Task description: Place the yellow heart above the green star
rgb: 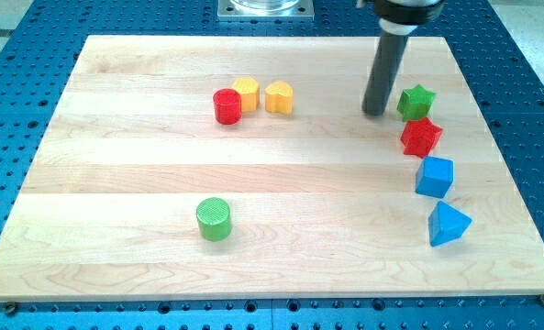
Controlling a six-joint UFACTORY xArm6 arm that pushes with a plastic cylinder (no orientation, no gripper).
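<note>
And here's the wooden board (253, 183), pale planks filling most of the view, sitting on a blue perforated table (528, 55) that frames it on every side. At the view's top edge, a grey metal base (265, 8) peeks in.

Next in size, the dark rod (386, 64) comes straight down from the view's top right, and my tip (375, 113) is planted on the board just to the left of the green star (416, 101), close beside it, with a slim gap showing. It's a bare rod with nothing held, no jaws to open or close.

Down the view's right side runs a column of blocks. The green star sits on top, the red star (421, 137) is right below it and touching or nearly so, then the blue cube (435, 176), then the blue triangular block (448, 225) lowest of all.

Over to the upper middle, well apart from my tip, there's a tight row of three: the red cylinder (227, 106) on the left, the yellow hexagon block (245, 93) pressed in beside it, and the yellow heart (279, 96) at the right end, just beside the hexagon. That heart is far to the left of the green star, at about the same height in the view.

Alone in the lower left stands the green cylinder (214, 219).
</note>
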